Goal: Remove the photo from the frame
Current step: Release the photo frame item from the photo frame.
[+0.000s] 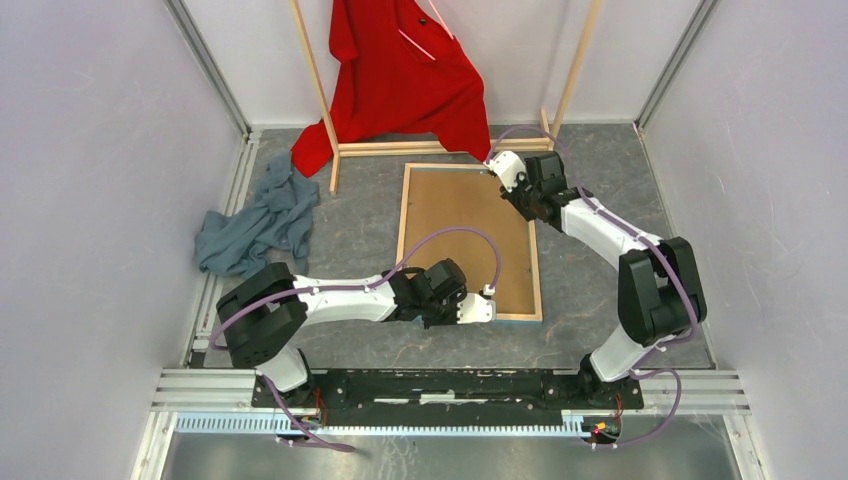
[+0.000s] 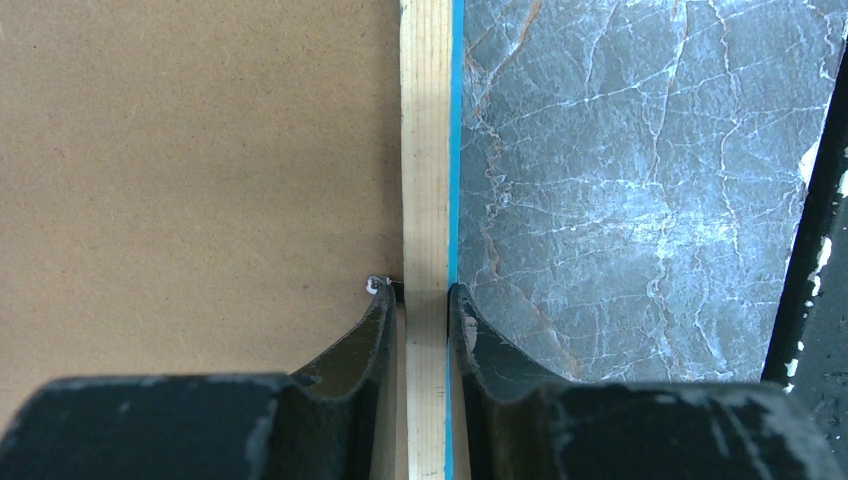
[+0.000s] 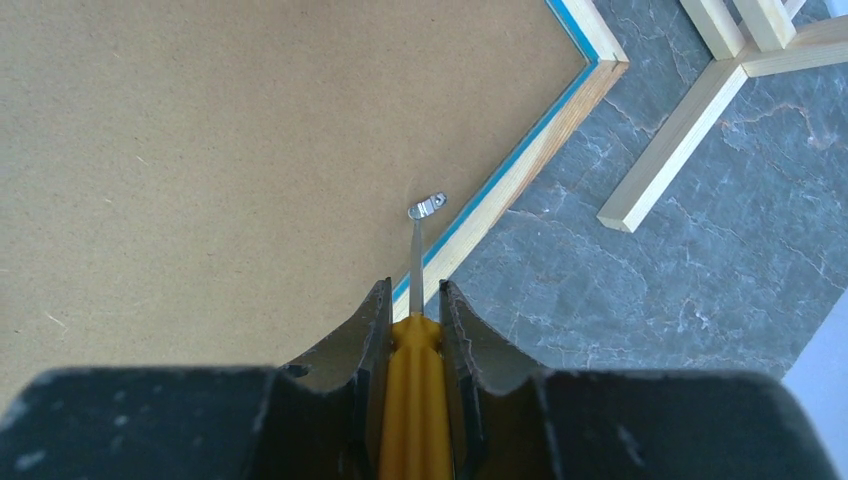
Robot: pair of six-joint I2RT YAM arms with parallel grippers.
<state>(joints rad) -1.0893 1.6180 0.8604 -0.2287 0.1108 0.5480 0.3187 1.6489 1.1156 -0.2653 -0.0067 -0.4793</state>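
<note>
One frame edge in left pincer, screwdriver in right pincer, tabletop alongside

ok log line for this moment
frame: face down, board up | left gripper: shut on frame edge | right gripper: shut on screwdriver, tip at clip | photo: hidden

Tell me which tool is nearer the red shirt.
Right. The right tool sits at the frame's far corner beside the shirt; the left tool grips the frame's near edge.
</note>
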